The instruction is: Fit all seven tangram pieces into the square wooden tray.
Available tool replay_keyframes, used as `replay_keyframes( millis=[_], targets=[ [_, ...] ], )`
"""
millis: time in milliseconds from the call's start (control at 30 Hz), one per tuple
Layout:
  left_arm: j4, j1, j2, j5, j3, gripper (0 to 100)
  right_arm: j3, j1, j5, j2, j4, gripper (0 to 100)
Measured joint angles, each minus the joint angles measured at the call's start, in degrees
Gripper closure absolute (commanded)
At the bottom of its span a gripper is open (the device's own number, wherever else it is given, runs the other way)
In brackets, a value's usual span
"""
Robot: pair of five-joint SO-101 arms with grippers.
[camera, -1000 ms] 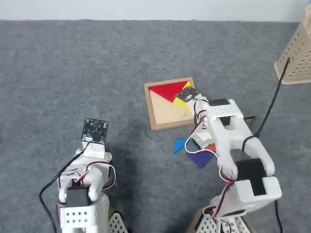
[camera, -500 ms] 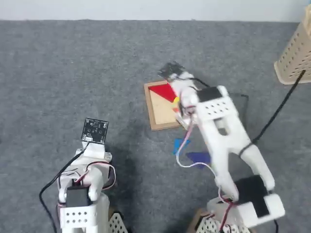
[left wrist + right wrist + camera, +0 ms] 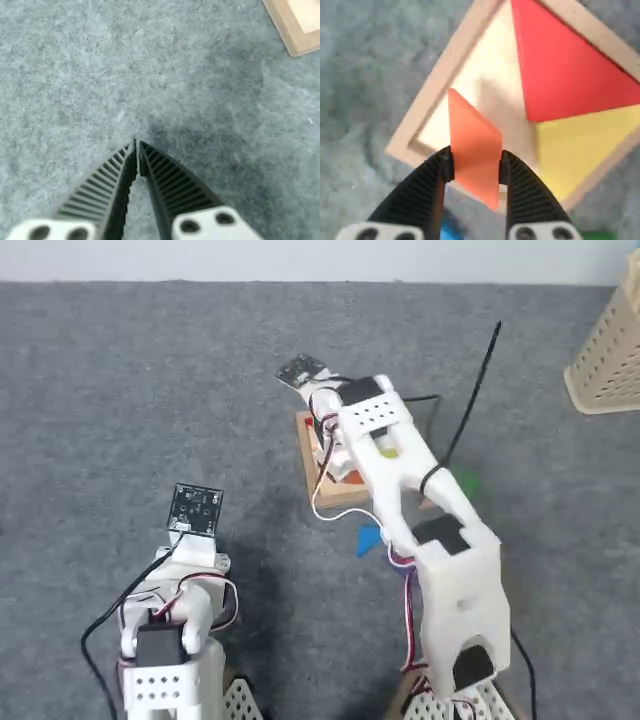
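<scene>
Right pincer (image 3: 474,157) is clenched on a flat orange parallelogram piece (image 3: 472,130), over the square wooden tray (image 3: 447,70) at upper centre of the high view. The piece's long axis points straight out ahead of the fingers, skewed to the tray rim. Its far tip is over bare tray floor, by the left rim and well away from the red triangle (image 3: 560,65), with the yellow triangle (image 3: 580,145) next to that. It probably needs a twist before lowering (edges not lined up). Left pincer (image 3: 136,150) is closed on nothing over the grey carpeted bench (image 3: 75,75), lower left of the high view, well apart from the tray. The right arm is nearer. A blue triangle (image 3: 370,538) and a green piece (image 3: 462,482) lie outside the tray.
</scene>
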Motion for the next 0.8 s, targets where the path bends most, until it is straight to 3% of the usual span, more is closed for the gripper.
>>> replay_keyframes(
  millis=[200,367,467,700,800],
  targets=[
    [0.00,0.00,0.00,0.00,0.00,99,-3.69,-0.09,-0.18,3.34,0.00,97.0],
    [0.00,0.00,0.00,0.00,0.00,99,-4.13,-0.09,-6.51,4.48,-0.18,97.1],
    [0.00,0.00,0.00,0.00,0.00,99,-4.13,-0.18,-6.59,4.48,-0.18,97.4],
    [0.00,0.00,0.00,0.00,0.00,99,-4.13,0.09,14.95,4.48,2.81,97.1],
    [0.00,0.00,0.00,0.00,0.00,99,-4.22,0.88,16.44,4.48,3.16,97.1]
  ],
)
